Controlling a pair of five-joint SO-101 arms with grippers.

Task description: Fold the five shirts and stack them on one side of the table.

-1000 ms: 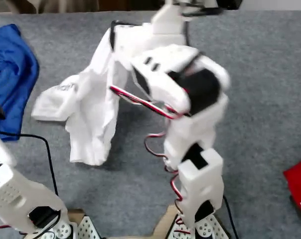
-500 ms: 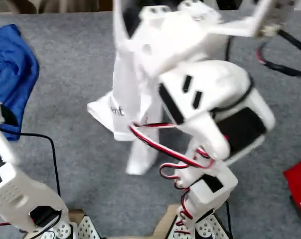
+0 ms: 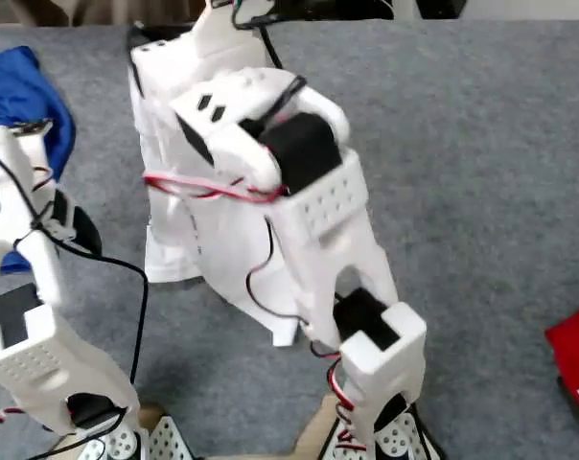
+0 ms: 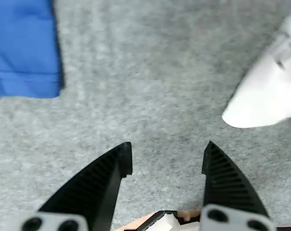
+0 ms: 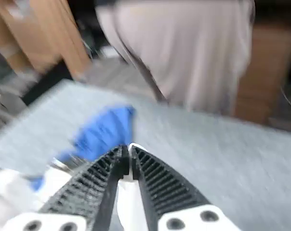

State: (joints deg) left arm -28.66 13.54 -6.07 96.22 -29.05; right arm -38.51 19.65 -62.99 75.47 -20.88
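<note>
A white shirt (image 3: pixel 179 244) hangs in the air over the left middle of the grey table, its lower edge near the surface. My right gripper (image 5: pixel 128 150) is shut on its top edge, with white cloth (image 5: pixel 128 202) showing between the black fingers. The right arm (image 3: pixel 299 192) stretches from the front toward the back left. A blue shirt (image 3: pixel 26 96) lies crumpled at the far left and is also in the left wrist view (image 4: pixel 22 48). My left gripper (image 4: pixel 167 156) hovers open over bare carpet between the blue shirt and the white shirt (image 4: pixel 263 98), holding nothing.
A red item (image 3: pixel 577 359) lies at the table's right edge. A black cable (image 3: pixel 127 278) trails from the left arm (image 3: pixel 31 326) near the front. Open grey carpet (image 3: pixel 481 144) spreads to the right of the arms.
The right arm has swung the hanging white shirt from the back centre to the left. The left arm has sunk and moved to the right, close to the blue shirt.
</note>
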